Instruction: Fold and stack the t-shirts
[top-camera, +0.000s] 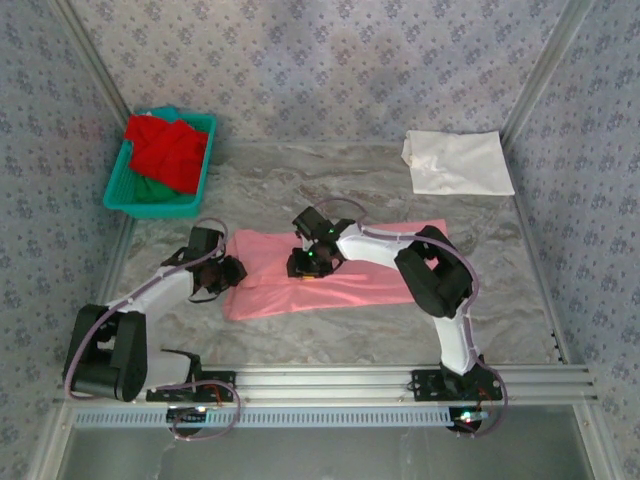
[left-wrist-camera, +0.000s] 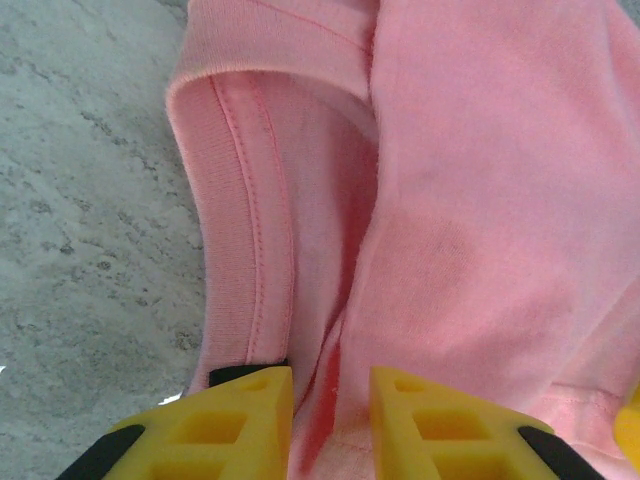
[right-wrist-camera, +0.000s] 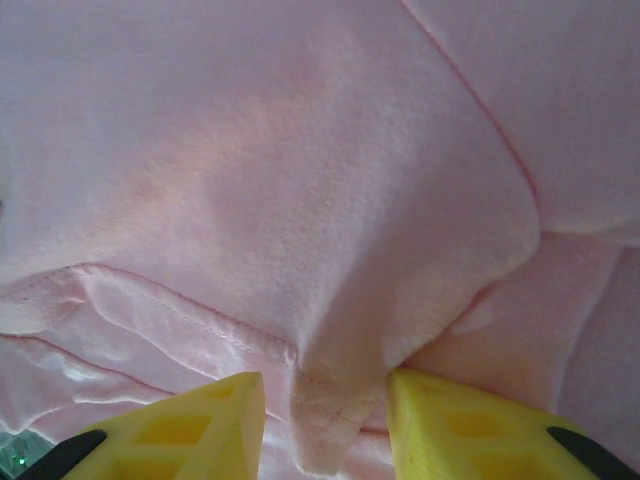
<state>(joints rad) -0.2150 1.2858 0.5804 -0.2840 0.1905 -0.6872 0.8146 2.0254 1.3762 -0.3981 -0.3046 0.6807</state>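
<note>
Yellow fingers (left-wrist-camera: 250, 420) of the left gripper (left-wrist-camera: 332, 385) are part open at a fold of the pink t-shirt (left-wrist-camera: 480, 200); the right gripper (right-wrist-camera: 325, 390) is part open likewise. From above, it is seen flat mid-table (top-camera: 300, 335), with the white t-shirt (top-camera: 458, 162) far right.

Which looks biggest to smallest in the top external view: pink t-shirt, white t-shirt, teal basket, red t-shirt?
1. pink t-shirt, spread flat, clearly the largest.
2. teal basket and white t-shirt look about alike, so I won't rank them.
3. red t-shirt, bunched inside the basket, is the smallest.
</note>
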